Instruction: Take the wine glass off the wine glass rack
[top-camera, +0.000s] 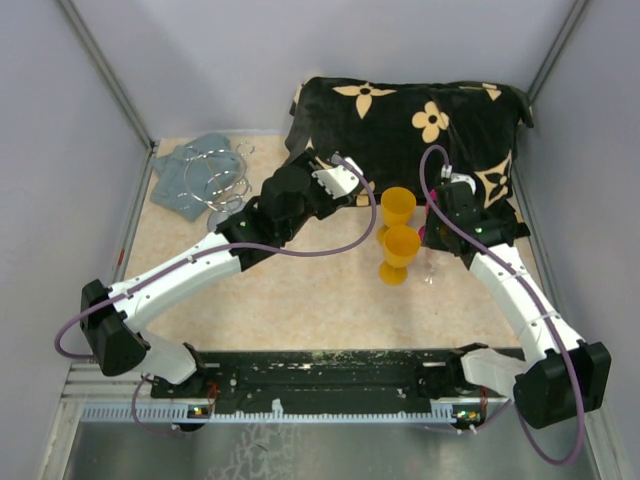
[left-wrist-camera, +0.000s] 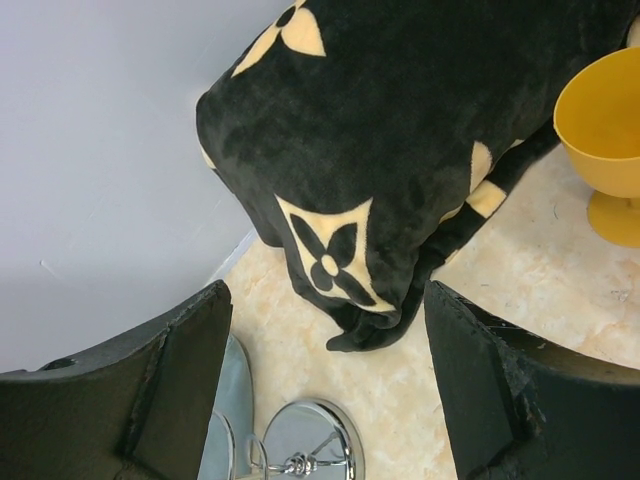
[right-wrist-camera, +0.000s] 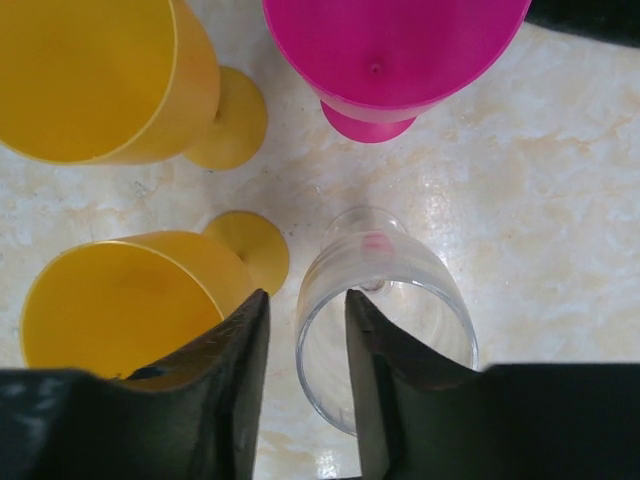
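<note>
A clear wine glass (right-wrist-camera: 400, 270) stands upright on the beige tabletop, off the rack; from above it shows faintly (top-camera: 430, 270) beside the yellow cups. My right gripper (right-wrist-camera: 305, 300) straddles its rim, one finger inside the bowl and one outside, with a gap on each side of the glass wall, so it is open a little and holds nothing. From above, the right gripper (top-camera: 435, 240) hangs over the glass. The wine glass rack (top-camera: 215, 180), chrome wire rings on a shiny round base (left-wrist-camera: 310, 440), stands at the back left. My left gripper (left-wrist-camera: 328, 295) is wide open and empty to the right of that base.
Two yellow goblets (top-camera: 397, 207) (top-camera: 401, 250) stand just left of the clear glass, and a pink goblet (right-wrist-camera: 390, 50) stands beyond it. A black cushion with yellow flowers (top-camera: 410, 125) fills the back right. A grey-blue cloth (top-camera: 185, 185) lies under the rack. Walls enclose the table.
</note>
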